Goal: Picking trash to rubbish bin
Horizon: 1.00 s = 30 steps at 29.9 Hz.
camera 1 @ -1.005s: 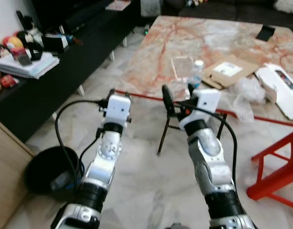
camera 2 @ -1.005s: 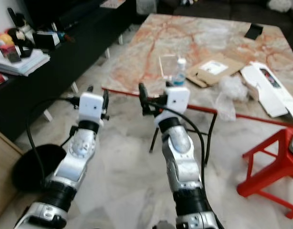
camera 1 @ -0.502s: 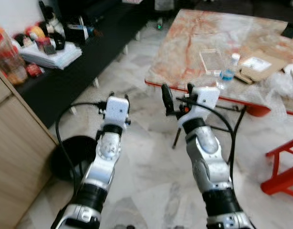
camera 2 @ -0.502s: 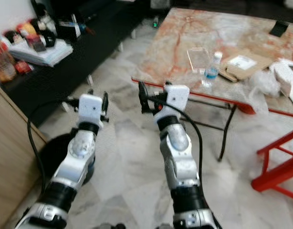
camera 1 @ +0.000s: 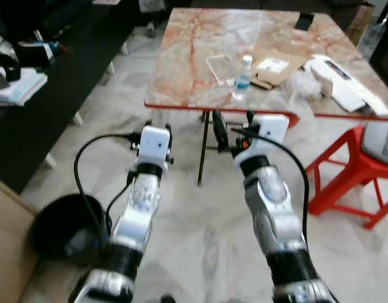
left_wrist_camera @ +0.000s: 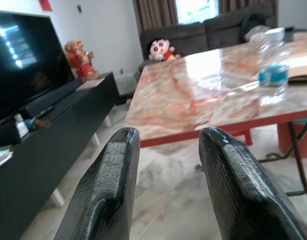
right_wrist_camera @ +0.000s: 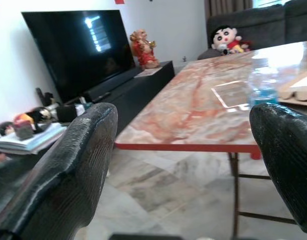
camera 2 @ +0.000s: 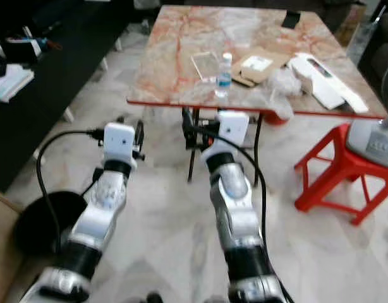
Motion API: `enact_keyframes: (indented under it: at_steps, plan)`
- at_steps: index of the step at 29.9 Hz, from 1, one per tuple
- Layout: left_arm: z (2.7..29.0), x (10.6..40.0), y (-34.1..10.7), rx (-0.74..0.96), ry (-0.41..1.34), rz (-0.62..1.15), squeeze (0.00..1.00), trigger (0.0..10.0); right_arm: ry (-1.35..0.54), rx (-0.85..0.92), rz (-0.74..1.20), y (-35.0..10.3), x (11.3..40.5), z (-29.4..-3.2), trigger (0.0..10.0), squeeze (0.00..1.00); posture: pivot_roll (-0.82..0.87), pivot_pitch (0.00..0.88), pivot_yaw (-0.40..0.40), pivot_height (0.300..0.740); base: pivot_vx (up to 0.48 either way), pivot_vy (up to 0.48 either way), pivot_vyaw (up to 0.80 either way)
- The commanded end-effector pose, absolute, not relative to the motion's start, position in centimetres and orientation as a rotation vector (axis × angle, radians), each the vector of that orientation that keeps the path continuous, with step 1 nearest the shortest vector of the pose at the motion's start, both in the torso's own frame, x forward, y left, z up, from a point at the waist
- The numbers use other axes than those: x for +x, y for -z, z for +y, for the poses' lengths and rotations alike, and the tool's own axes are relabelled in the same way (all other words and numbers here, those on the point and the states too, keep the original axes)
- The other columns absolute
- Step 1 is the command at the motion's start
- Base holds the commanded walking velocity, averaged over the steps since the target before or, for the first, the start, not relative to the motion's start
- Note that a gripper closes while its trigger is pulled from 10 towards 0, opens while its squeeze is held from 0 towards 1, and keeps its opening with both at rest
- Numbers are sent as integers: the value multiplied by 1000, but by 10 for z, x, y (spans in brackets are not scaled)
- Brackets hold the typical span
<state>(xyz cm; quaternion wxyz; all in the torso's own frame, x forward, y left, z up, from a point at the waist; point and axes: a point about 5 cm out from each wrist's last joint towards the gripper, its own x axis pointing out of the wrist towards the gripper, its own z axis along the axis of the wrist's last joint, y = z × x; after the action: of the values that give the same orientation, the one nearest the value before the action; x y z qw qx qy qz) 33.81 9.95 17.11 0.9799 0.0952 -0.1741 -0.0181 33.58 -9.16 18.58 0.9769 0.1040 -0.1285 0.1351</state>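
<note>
A clear plastic water bottle (camera 1: 243, 71) with a blue label stands near the front edge of the marble table (camera 1: 181, 69). Beside it lie a clear plastic tray (camera 1: 220, 66), a torn cardboard envelope (camera 1: 273, 67) and crumpled plastic wrap (camera 1: 303, 82). The black rubbish bin (camera 1: 62, 228) sits on the floor at my lower left. Both arms reach forward over the floor, short of the table. My left gripper (left_wrist_camera: 168, 137) is open and holds nothing. My right gripper (camera 1: 234, 125) is wide open and holds nothing, with the bottle (right_wrist_camera: 263, 82) beyond it.
A red stool (camera 1: 355, 173) with a grey appliance on it stands in front of the table's right end. A long white box (camera 1: 340, 79) lies on the table's right side. A black TV bench (camera 1: 48, 95) with books runs along the left. Marble floor lies between me and the table.
The whole view has swung, so the camera moved: the table now lies straight ahead and the bin sits lower left. Both arms keep their pose, with the grippers still open.
</note>
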Motion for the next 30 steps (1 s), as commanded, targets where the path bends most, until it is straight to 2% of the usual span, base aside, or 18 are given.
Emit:
enact_keyframes:
  at_steps: [1,13,17,30]
  plan:
    - [103,338,-175,186,30,-371,0,10000,-282,219,-276,-188,334,-86,10000,0,-164,119,14,740,428,0,0]
    - [103,338,-177,188,28,-377,0,10000,-275,239,-271,-189,335,-87,10000,0,-163,144,11,740,433,0,0]
    - [105,338,-178,187,16,-378,0,10000,-283,240,-272,-189,335,-87,10000,0,-161,147,8,740,431,0,-767]
    - [106,338,-179,186,1,-381,0,10000,-298,208,-282,-190,333,-83,10000,0,-161,157,-1,740,430,0,0]
